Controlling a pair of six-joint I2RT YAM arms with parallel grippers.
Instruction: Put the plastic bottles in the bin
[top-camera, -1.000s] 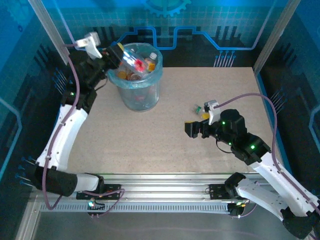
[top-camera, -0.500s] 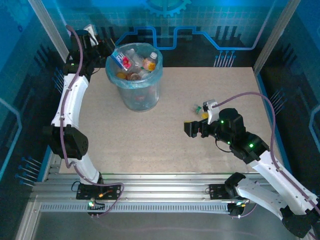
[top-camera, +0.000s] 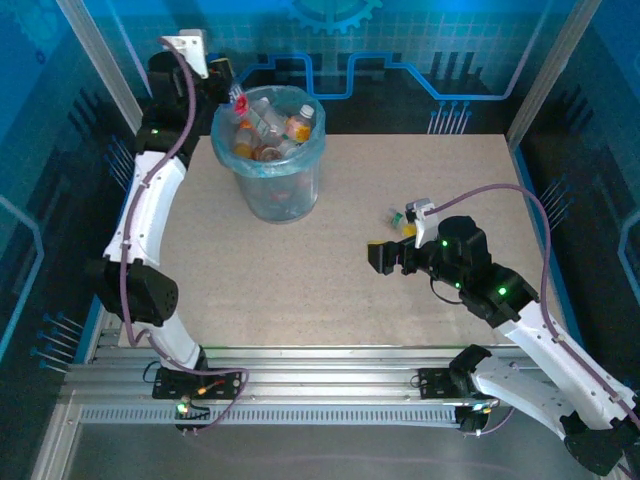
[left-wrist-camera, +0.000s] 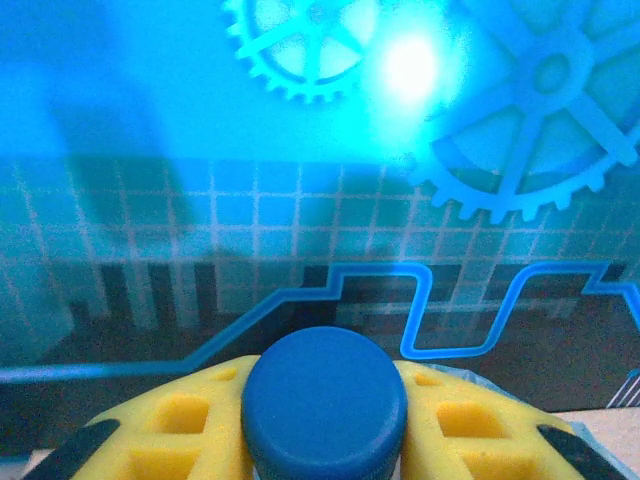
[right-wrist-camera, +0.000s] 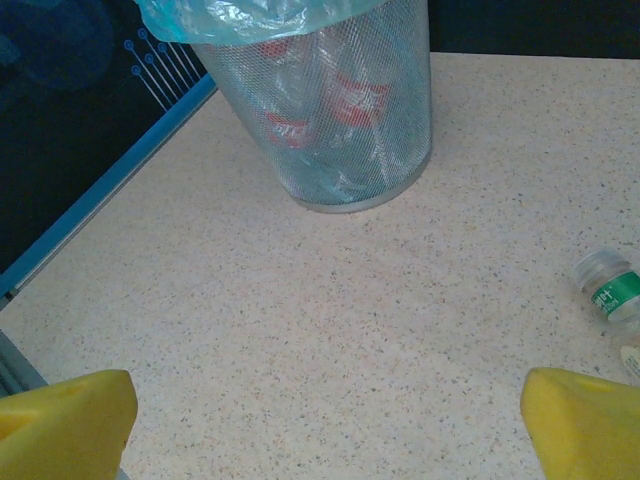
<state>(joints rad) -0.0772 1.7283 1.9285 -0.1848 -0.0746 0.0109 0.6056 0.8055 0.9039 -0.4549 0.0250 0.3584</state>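
- The right gripper hovers high over the table, jaws wide and empty. The green-label bottle lies off to its side, so a careless sweep could roll it away.
- The bin is almost full of bottles.
- The left gripper grips a blue-capped bottle at the far-left rim; released here, it may bounce out.

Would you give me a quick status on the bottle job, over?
Left gripper shut on blue-capped bottle, at bin rim. Right gripper open, above table. Green-label bottle loose nearby. Nothing blocking.
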